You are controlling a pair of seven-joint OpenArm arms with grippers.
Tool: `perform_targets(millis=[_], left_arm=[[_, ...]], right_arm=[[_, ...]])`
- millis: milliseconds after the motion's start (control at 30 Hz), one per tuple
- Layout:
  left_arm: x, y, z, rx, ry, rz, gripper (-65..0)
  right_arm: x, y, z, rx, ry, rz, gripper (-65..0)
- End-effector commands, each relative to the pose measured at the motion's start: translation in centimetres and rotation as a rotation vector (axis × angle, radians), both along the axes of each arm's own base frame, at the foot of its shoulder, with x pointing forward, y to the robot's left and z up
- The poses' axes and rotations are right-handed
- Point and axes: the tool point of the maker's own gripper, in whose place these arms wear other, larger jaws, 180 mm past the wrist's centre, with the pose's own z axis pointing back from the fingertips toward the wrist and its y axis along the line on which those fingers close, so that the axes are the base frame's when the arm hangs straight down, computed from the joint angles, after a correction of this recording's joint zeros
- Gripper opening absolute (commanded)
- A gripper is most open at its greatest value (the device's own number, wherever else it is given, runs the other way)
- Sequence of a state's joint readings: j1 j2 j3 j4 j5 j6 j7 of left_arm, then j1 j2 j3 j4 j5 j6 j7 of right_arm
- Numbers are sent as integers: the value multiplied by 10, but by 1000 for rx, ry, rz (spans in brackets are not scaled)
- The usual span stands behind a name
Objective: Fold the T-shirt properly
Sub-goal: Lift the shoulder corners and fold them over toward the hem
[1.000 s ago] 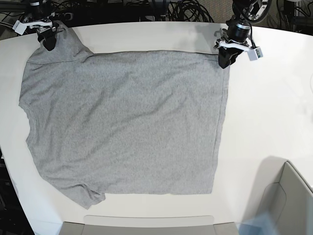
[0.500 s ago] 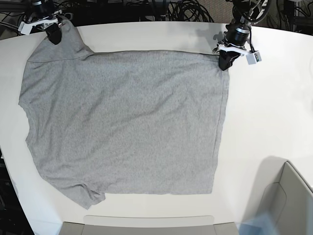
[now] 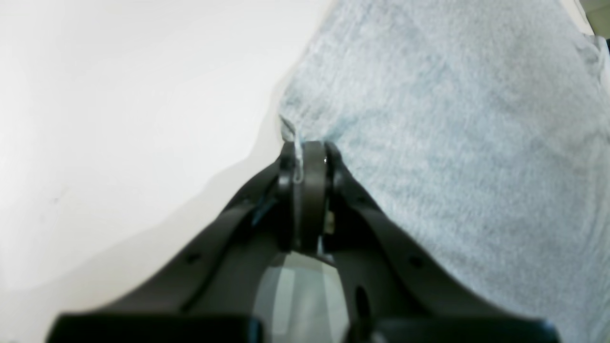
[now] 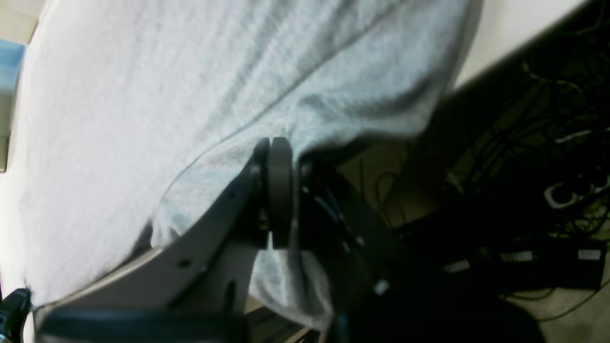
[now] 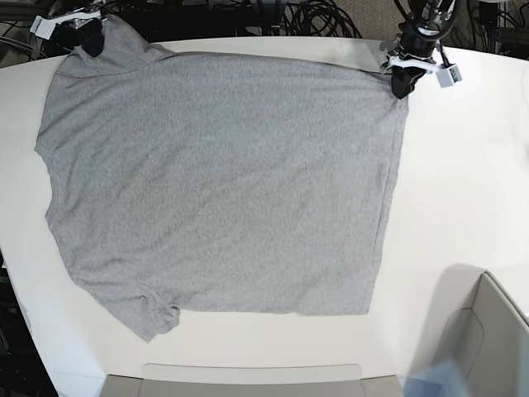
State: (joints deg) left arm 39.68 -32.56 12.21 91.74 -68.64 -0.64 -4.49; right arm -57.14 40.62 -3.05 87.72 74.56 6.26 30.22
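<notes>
Base view shows the T-shirt (image 5: 219, 178), plain heather grey with no lettering visible, spread nearly flat across the white counter (image 5: 463, 190), one sleeve bunched at 7 o'clock. The left gripper (image 5: 402, 83) is pinched closed on its 2 o'clock corner. The right gripper (image 5: 89, 40) is clamped on the 11 o'clock corner.

white table (image 5: 463, 190) | grey bin (image 5: 483, 339) near corner | cables (image 5: 318, 16) behind
</notes>
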Motion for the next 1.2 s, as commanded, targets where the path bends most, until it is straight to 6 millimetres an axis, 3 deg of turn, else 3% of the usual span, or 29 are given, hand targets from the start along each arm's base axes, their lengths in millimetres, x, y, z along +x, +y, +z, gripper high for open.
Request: perform_targets(millis=[0, 267, 400, 500, 700, 933, 1167], left_arm=[[1, 2, 4, 8, 3, -6, -650], [29, -17, 39, -30, -108, -34, -650], [53, -13, 51, -23, -166, -32, -650], [58, -14, 53, -23, -178, -33, -650], [77, -2, 55, 28, -156, 17, -650], [136, -11, 72, -4, -168, -31, -650], [166, 16, 67, 45, -155, 45, -650]], right_arm=[[6, -4, 9, -14, -35, 10, -650], [36, -36, 33, -93, -122, -8, -650], [50, -25, 39, -74, -115, 59, -650], [66, -28, 49, -84, -139, 76, -650], [111, -31, 62, -89, -156, 144, -650], [159, -25, 69, -86, -159, 226, -650], [206, -10, 72, -209, -161, 342, -650]])
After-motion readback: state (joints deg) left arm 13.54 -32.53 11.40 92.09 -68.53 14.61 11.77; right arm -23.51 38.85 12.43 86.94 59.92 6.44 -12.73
